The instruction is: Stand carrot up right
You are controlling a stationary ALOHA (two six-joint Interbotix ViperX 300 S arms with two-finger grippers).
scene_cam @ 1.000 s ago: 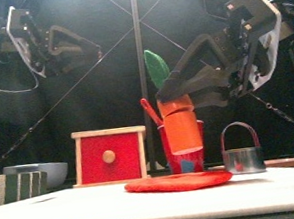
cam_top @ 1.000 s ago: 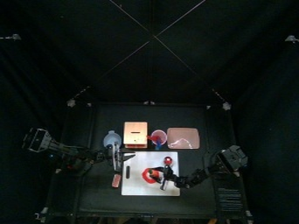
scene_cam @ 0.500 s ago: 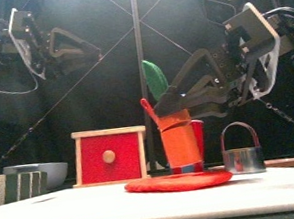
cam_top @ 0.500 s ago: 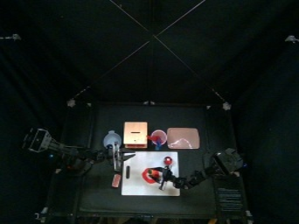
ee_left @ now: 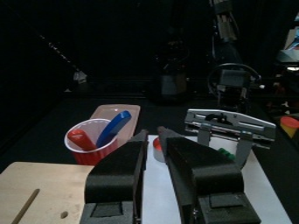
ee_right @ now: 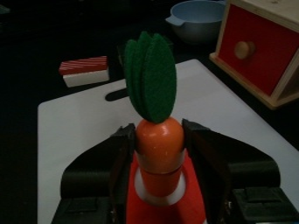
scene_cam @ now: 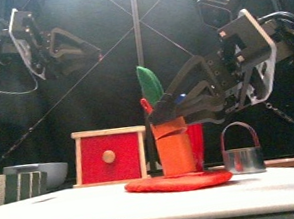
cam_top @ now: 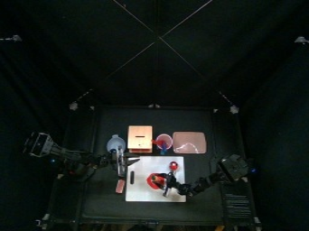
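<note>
The carrot (scene_cam: 178, 143) is orange with a green leaf top (scene_cam: 148, 82). It stands almost upright over the white board (scene_cam: 68, 214), leaning slightly, with its foot at a flat red piece (scene_cam: 179, 181). My right gripper (scene_cam: 178, 113) reaches in from the right and is shut on the carrot's body. In the right wrist view the carrot (ee_right: 160, 144) sits between the two jaws, which press on both sides. From above, the carrot (cam_top: 157, 180) is a small red-orange spot on the board. My left gripper (ee_left: 156, 144) rests apart at the left, jaws partly open, holding nothing.
A red-fronted wooden box (scene_cam: 111, 156) stands left of the carrot, a metal cup (scene_cam: 241, 150) right of it. A grey bowl (scene_cam: 43, 173) is at the far left. A red cup (ee_left: 93, 140) with a blue tool stands at the back. A red block (ee_right: 87, 68) lies beside the board.
My right gripper has come down and a little to the left with the carrot, bringing its foot down to the red piece. The left arm has not moved.
</note>
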